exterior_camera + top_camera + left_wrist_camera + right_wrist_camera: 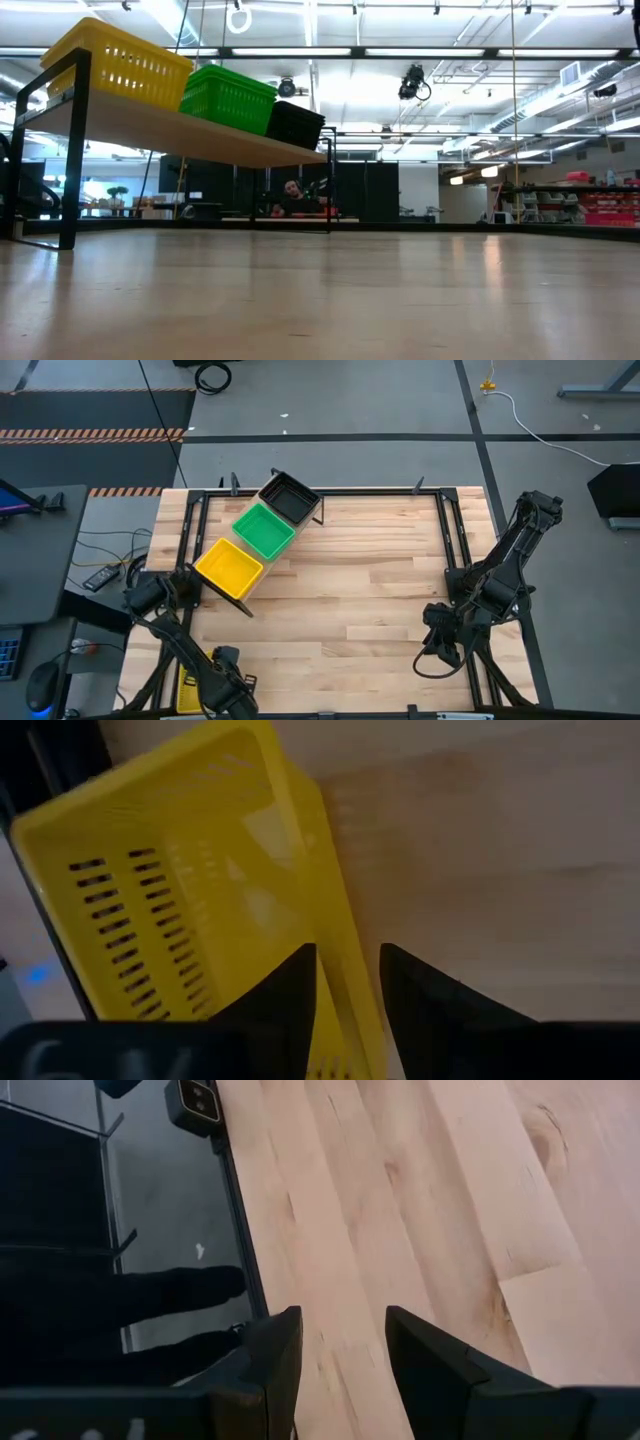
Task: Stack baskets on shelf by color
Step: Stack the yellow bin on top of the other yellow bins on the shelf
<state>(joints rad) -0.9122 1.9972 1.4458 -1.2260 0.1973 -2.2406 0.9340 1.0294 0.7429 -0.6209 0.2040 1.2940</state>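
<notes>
The shelf (pixel 200 140) stands slantwise at the table's far left and carries a yellow basket (pixel 228 568), a green basket (pixel 264 530) and a black basket (pixel 290 498) in a row. How many baskets are stacked at each spot does not show. My left gripper (pixel 348 990) is at the near left corner (pixel 205 685), part open over another yellow basket (pixel 180 870) (pixel 187 690). My right gripper (pixel 343 1350) hangs open over bare wood near the table's right edge (pixel 437 650). The low view shows neither arm. My left gripper straddles one side wall of the loose yellow basket. One finger (pixel 290 1000) is inside the basket and the other (pixel 420 1005) is outside, with the wall running between them.
A black metal frame (pixel 455 550) runs around the tabletop's edges. Bare wood (pixel 360 590) stretches from the shelf to my right arm. Cables and a power strip lie on the floor beyond the left edge. A person sits far off in the room (pixel 292 192).
</notes>
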